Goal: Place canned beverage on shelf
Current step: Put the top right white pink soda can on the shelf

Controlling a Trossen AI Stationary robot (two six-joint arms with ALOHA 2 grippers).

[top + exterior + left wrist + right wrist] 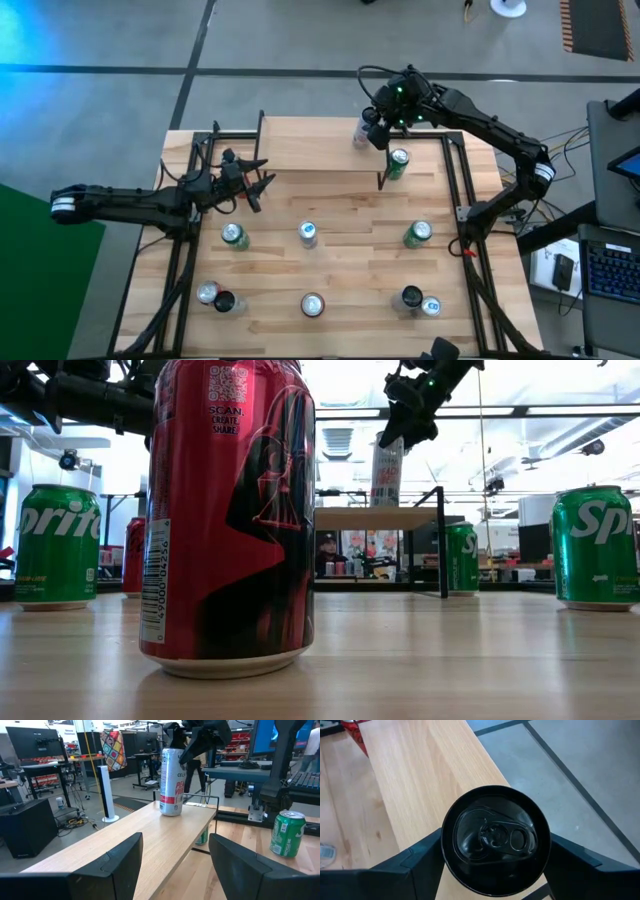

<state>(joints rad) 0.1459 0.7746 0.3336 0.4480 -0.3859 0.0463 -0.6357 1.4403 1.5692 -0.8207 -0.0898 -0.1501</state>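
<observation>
From above, your right gripper [374, 130] sits right over the tall white can [361, 131], which stands upright at the right end of the shelf [300, 146]. The can's long axis runs straight up into the hand, so I'd say the next move is a straight lift away, no sideways drift. Your left gripper [255, 178] waits at the shelf's near left edge, well apart from that can, so the right arm is clearly the nearer one.

Counting the rest on the table in this view: I get three green cans, and roughly six more scattered along the front rows.

At table height, the white can [387, 473] stands on the shelf top [376, 518] with the right gripper [408, 420] at its upper end. Can't tell from here if the fingers grip it.

In the left wrist view, the left fingers [120, 861] stand apart with nothing between them, and the white can [171, 781] sits upright at the far end of the shelf.

In the right wrist view, the can's dark lid [496, 839] sits dead centre between the two fingers [417, 860], each close beside its rim. Whether they're clamped or just let go, I can't tell.
</observation>
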